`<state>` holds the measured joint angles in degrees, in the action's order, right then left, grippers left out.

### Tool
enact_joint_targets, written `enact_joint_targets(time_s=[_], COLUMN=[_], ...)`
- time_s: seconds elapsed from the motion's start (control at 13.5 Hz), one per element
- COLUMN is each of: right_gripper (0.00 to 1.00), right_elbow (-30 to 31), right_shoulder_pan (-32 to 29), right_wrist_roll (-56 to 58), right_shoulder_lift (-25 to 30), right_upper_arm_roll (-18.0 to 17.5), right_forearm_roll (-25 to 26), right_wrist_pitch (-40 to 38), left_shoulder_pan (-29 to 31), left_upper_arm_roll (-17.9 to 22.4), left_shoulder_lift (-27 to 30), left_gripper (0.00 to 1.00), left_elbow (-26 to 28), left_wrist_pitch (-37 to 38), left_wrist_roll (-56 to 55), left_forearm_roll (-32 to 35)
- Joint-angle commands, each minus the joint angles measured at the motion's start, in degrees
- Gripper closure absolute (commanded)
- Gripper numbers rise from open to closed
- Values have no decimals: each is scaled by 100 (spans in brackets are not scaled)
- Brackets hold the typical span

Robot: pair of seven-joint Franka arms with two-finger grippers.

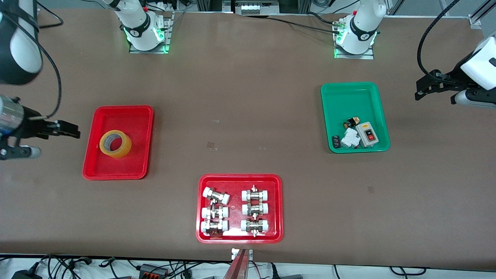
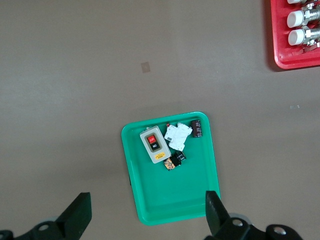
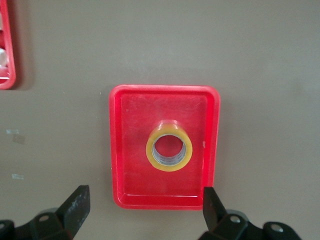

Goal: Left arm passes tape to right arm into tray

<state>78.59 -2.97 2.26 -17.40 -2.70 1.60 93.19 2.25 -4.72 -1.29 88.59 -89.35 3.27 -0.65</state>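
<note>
Front view: tape [image 1: 115,143] lies flat in plain red tray [image 1: 118,142], left-centre of frame; delivery looks complete. Right gripper [image 1: 58,130] at left edge, left gripper [image 1: 426,87] at upper right, both over bare tabletop [image 1: 240,116], the left parked clear, the right still moving.

Left wrist view: fingers [image 2: 79,214] spread wide, empty, above green tray [image 2: 170,167].

Right wrist view: fingers [image 3: 77,207] wide open, empty, tape mid-frame in tray.

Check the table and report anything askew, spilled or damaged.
Nothing stands out. The tape lies flat inside the plain red tray, the small electrical parts sit bunched in the green tray, and the fittings lie in rows in their red tray. The left claw and right claw are open and empty.
</note>
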Motion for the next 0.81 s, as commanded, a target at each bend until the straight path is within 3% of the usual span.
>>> enact_joint_targets(time_s=[0.0,0.59,0.74], right_gripper=[0,0,0], right_elbow=[-54,-160,-160], right_shoulder_pan=[-2,-46,85], right_wrist_roll=[-121,-121,-94], right_shoulder_lift=[228,325,404], right_upper_arm_roll=[33,94,287], right_forearm_roll=[95,68,60], right_wrist_pitch=[-99,-126,14], left_shoulder_pan=[12,12,12], left_upper_arm_roll=[-20,-20,-20], left_shoulder_lift=[6,6,6], left_gripper=[0,0,0], left_elbow=[-26,-26,-26], left_wrist_pitch=[58,58,58], left_wrist_roll=[59,59,59], left_forearm_roll=[135,135,135])
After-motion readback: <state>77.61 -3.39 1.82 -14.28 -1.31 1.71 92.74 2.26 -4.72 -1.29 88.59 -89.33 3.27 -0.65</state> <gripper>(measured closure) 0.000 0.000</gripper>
